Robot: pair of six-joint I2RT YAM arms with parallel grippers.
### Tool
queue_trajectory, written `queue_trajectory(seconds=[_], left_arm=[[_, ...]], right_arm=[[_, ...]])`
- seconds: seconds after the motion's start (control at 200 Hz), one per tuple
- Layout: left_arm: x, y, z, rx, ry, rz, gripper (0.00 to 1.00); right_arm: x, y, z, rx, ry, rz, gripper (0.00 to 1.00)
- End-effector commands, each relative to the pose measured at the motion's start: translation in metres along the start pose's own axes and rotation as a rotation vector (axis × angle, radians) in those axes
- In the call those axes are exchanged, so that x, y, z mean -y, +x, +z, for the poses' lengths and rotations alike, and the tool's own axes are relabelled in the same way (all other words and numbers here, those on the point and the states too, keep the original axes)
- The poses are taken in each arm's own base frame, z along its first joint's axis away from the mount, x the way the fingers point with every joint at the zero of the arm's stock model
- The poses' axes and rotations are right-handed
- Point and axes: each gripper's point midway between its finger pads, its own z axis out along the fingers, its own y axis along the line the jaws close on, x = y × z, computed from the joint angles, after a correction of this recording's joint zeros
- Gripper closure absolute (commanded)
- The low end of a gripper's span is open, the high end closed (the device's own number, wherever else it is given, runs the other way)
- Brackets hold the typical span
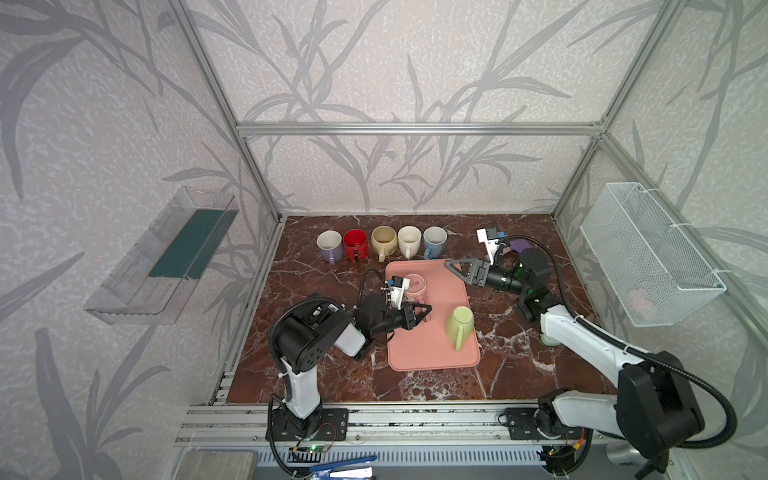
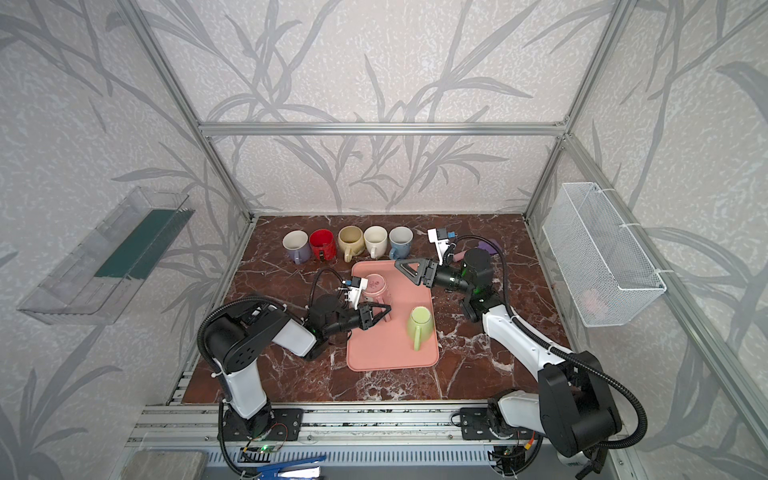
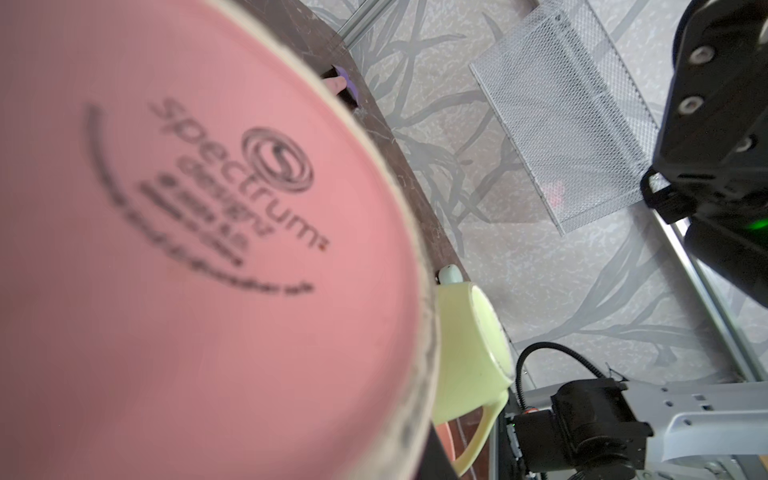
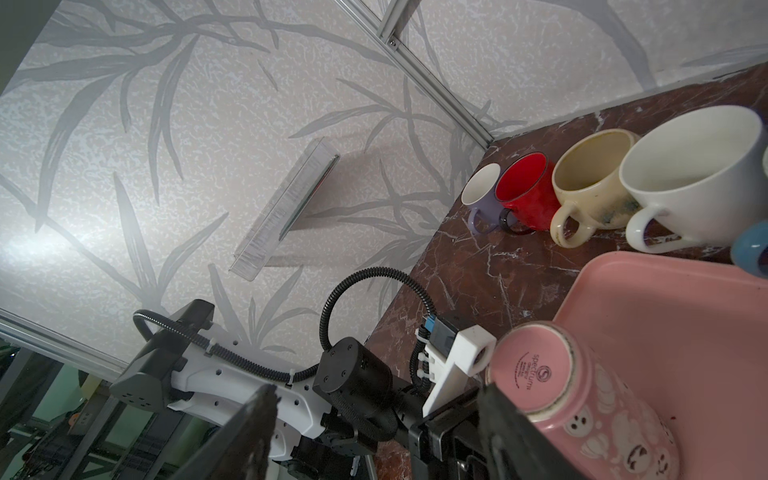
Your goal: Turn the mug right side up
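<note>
Mug: inverted pink glazed ceramic mug (image 1: 415,286); likely rigid, slick, chippable.
Hold: handle (image 2: 389,317), by my left gripper (image 1: 424,311); closure unclear.

Pink mug (image 4: 582,399) base-up on pink tray (image 4: 685,316); row of mugs (image 4: 590,183) beyond

Left arm: folded low, elbow raised, forearm reaching inward; left gripper (image 1: 419,314) rolled onto its side, jaw gap not readable. Right arm: stretched well forward, wrist level; right gripper (image 1: 457,269) pointing leftward, jaws spread wide
</note>
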Motion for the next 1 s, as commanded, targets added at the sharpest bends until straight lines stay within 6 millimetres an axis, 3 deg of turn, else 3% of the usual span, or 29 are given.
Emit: queue_trajectory(seconds=[0.0, 0.25, 0.705, 0.895, 0.995], left_arm=[[0.015, -0.009, -0.007, 0.065, 0.039, 0.066, 0.77], [0.007, 0.003, -0.017, 0.059, 0.01, 0.056, 0.7], [0.018, -0.012, -0.038, 0.058, -0.124, 0.094, 0.62], [0.018, -0.016, -0.057, 0.043, -0.254, 0.099, 0.53], [0.014, -0.019, -0.073, 0.035, -0.359, 0.095, 0.43]], right_arm=[[0.005, 0.001, -0.002, 0.002, 0.024, -0.023, 0.24], [0.012, 0.004, -0.006, -0.01, 0.111, -0.048, 0.24], [0.041, 0.022, -0.009, -0.144, 0.406, -0.068, 0.34], [0.047, 0.03, -0.011, -0.199, 0.514, -0.107, 0.39], [0.047, 0.041, -0.008, -0.252, 0.57, -0.154, 0.44]])
